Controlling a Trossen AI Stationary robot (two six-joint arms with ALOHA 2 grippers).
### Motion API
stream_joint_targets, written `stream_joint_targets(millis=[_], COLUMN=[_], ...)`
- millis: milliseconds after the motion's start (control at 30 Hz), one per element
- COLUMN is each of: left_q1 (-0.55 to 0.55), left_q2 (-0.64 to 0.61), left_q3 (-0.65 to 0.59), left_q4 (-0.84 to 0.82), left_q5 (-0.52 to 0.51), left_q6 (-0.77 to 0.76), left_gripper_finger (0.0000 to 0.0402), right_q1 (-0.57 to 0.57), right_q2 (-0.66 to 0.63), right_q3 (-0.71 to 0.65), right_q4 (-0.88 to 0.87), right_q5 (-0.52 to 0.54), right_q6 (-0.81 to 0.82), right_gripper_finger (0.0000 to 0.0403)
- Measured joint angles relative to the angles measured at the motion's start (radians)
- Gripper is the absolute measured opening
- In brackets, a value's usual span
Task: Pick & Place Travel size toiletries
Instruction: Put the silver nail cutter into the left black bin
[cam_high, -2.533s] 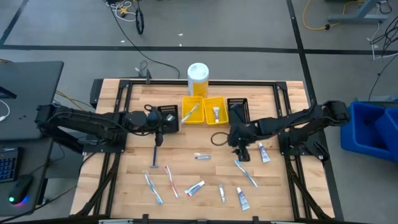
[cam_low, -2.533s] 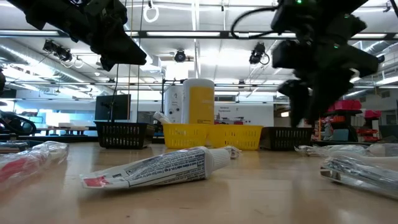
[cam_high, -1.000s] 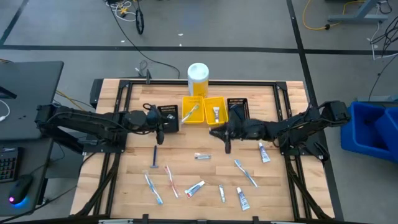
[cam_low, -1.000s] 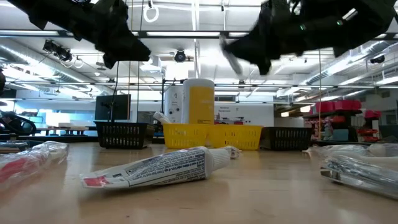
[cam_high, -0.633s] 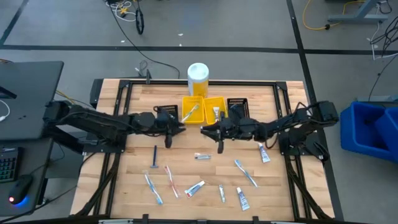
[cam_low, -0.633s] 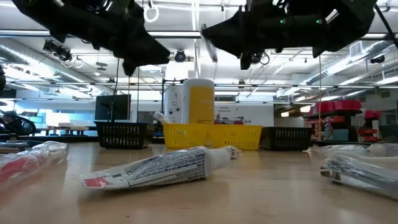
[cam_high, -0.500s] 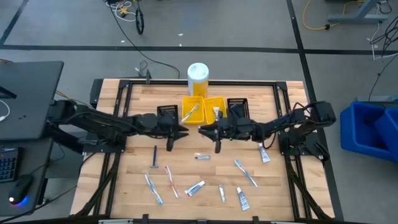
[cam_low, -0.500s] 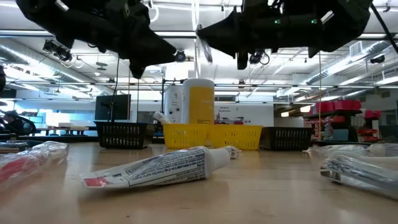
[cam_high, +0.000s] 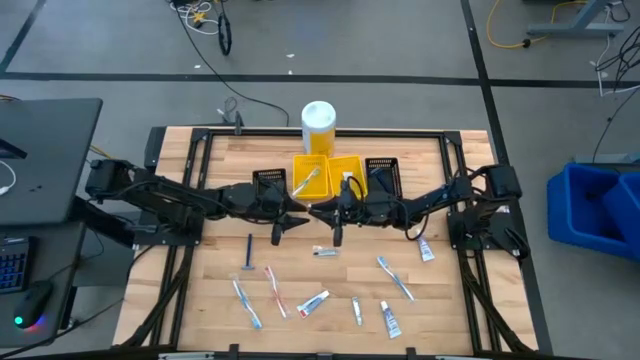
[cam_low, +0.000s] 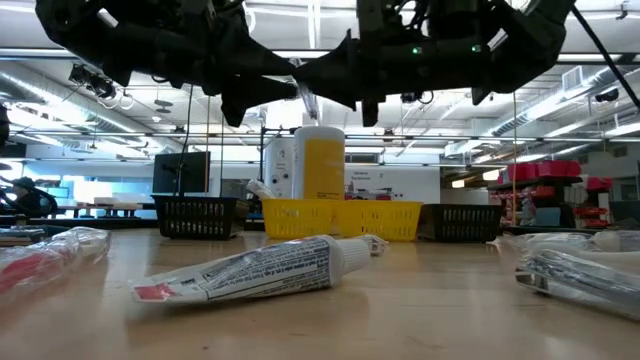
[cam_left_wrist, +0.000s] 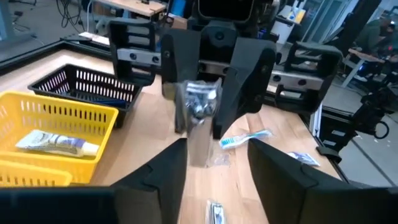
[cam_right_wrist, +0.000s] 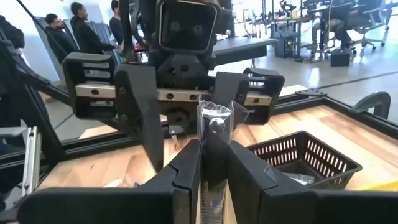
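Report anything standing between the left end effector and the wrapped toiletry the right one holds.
Nothing visible does. The right end effector grips the clear-wrapped toiletry above the table's middle, and the left end effector faces it, fingers apart, with only air between.

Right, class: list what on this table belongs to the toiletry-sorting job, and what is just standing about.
Job: wrapped item in the right gripper; left gripper; toothpaste tube; red toothbrush; blue toothbrush.
Standing about: white-and-yellow container; blue crate.

Two yellow bins (cam_high: 328, 177), black mesh baskets (cam_high: 383, 176), white-and-yellow container (cam_high: 318, 128), red toothbrush (cam_high: 274, 290)
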Motion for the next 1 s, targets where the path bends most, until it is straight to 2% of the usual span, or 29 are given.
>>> stream_joint_targets(millis=[200, 633, 800, 1000], left_q1=[0.000, 0.000, 0.000, 0.000], left_q2=[0.000, -0.001, -0.001, 0.000], left_q3=[0.000, 0.000, 0.000, 0.000], left_q4=[0.008, 0.020, 0.019, 0.039], left_q5=[-0.013, -0.019, -0.034, -0.020], left_q6=[0.022, 0.060, 0.073, 0.067], left_gripper_finger=[0.0209, 0.0205, 0.0187, 0.0134], right_q1=[-0.002, -0.012, -0.012, -0.012], right_q2=[0.008, 0.008, 0.008, 0.008], right_q3=[0.034, 0.102, 0.102, 0.102], right_q4=[0.001, -0.055, -0.053, -0.057], right_q5=[0.001, -0.002, -0.005, -0.030], right_q6=[-0.001, 0.003, 0.011, 0.014], right_gripper_finger=[0.0066, 0.0066, 0.0066, 0.0066])
